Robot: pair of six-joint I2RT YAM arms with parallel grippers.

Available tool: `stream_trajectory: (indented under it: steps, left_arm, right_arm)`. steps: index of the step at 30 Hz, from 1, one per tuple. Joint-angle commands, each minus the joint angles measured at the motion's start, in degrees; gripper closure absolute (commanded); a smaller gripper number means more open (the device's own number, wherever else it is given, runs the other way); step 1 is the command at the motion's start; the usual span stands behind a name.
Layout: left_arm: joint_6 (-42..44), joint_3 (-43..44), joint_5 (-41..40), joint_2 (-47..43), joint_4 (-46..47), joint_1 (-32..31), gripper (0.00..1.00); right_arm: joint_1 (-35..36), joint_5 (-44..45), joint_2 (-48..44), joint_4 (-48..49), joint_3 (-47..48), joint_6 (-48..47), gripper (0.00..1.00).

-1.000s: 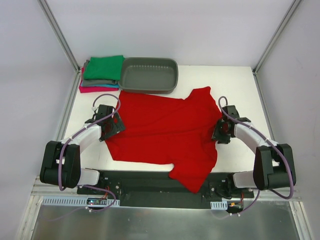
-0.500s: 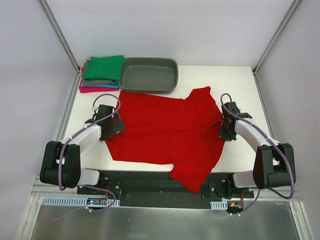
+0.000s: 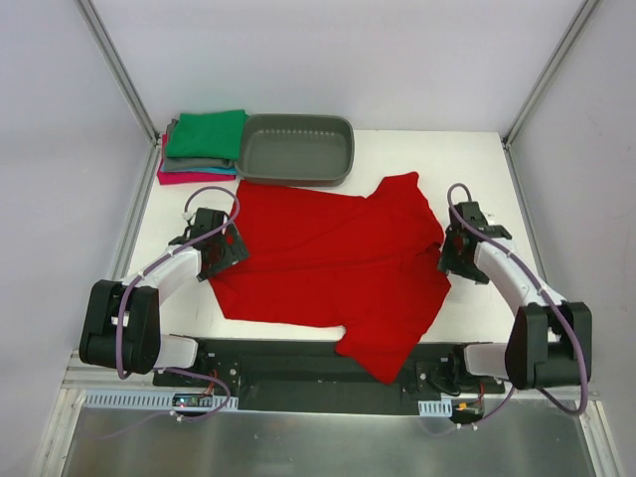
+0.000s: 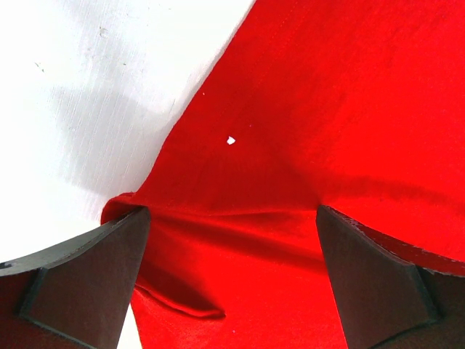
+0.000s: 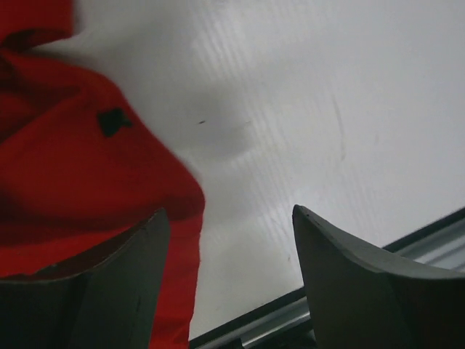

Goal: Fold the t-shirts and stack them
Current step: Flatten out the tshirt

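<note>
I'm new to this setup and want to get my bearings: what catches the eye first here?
A bright red t-shirt lies spread, slightly rumpled, across the middle of the white table. The left gripper and right gripper sit at its two side edges, both open. In the far left corner a stack of folded shirts, green on top, sits beside a grey tub.

White table [image 3: 477, 159], pale grey walls [image 3: 328, 50]
</note>
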Motion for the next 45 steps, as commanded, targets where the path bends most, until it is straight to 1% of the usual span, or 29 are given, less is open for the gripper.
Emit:
stream_trajectory:
  steps: [1,3,6,11,12,14,15,18,19,22,24,26,29,32,35,37,39,41,43,45]
  left_arm:
    - [-0.2,-3.0,4.1,3.1,-3.4,-0.1,0.01]
    - [-0.3,-3.1,4.1,3.0,-3.4,-0.1,0.01]
    - [-0.4,-3.1,4.1,3.1,-3.4,-0.1,0.01]
    - [-0.4,-3.1,4.0,3.0,-3.4,-0.1,0.01]
    - [-0.4,-3.1,4.0,3.1,-3.5,-0.1,0.01]
    - [-0.4,-3.1,4.0,3.0,-3.4,-0.1,0.01]
    - [-0.4,-3.1,4.1,3.0,-3.4,-0.1,0.01]
    - [-0.4,-3.1,4.1,3.0,-3.4,-0.1,0.01]
    - [-0.4,-3.1,4.1,3.1,-3.4,-0.1,0.01]
    - [-0.3,-3.1,4.1,3.1,-3.4,-0.1,0.01]
    - [-0.4,-3.0,4.1,3.1,-3.4,-0.1,0.01]
    - [-0.4,-3.1,4.0,3.1,-3.4,-0.1,0.01]
    - [-0.4,-3.1,4.1,3.1,-3.5,-0.1,0.01]
    - [-0.4,-3.1,4.1,3.0,-3.4,-0.1,0.01]
    - [-0.3,-3.2,4.1,2.8,-3.4,-0.1,0.01]
    - [-0.3,-3.2,4.1,2.8,-3.4,-0.1,0.01]
    - [-0.4,-3.2,4.0,2.9,-3.4,-0.1,0.01]
    - [-0.4,-3.2,4.1,3.0,-3.4,-0.1,0.01]
    - [-0.3,-3.2,4.1,2.9,-3.4,-0.1,0.01]
    - [-0.3,-3.1,4.1,2.9,-3.5,-0.1,0.01]
  right_arm:
    - [-1.4,-13.6,-3.7,8.1,-3.2,-3.9,0.31]
    - [-2.4,-12.1,-0.7,7.3,-1.3,-3.3,0.34]
    - [-3.2,-13.5,3.6,7.3,0.4,-3.7,0.39]
    - [-3.3,-14.6,10.3,11.3,0.0,-3.5,0.4]
    - [-3.4,-12.9,11.0,11.6,-0.3,-2.8,0.44]
    - [-4.1,-6.9,12.3,7.4,0.7,1.0,0.63]
    - [-5.0,-5.4,12.2,5.7,1.0,2.0,0.65]
    - [-7.5,-5.2,9.8,4.5,-0.6,4.3,0.64]
    - [-7.9,-5.6,9.2,3.5,-0.9,4.9,0.62]
    - [-8.1,-7.3,7.9,1.0,-2.5,5.0,0.59]
    - [-8.1,-6.6,8.2,-1.2,-3.3,5.0,0.58]
    - [-8.2,-5.4,8.3,-1.9,-4.3,5.2,0.58]
    - [-8.1,-6.5,7.0,-2.0,-4.8,5.2,0.58]
    - [-8.1,-6.1,2.6,-2.1,-3.3,4.8,0.57]
    - [-8.2,-3.8,-1.9,-4.4,0.3,4.5,0.52]
    - [-8.2,-5.6,-4.8,-2.7,2.3,2.3,0.51]
    - [-8.2,-9.2,-6.1,1.7,3.3,-0.6,0.45]
    - [-8.2,-13.1,-4.1,6.3,4.6,-4.3,0.44]
    - [-8.2,-16.5,0.0,8.7,6.8,-7.8,0.45]
    - [-8.2,-16.1,4.6,9.5,8.9,-12.6,0.49]
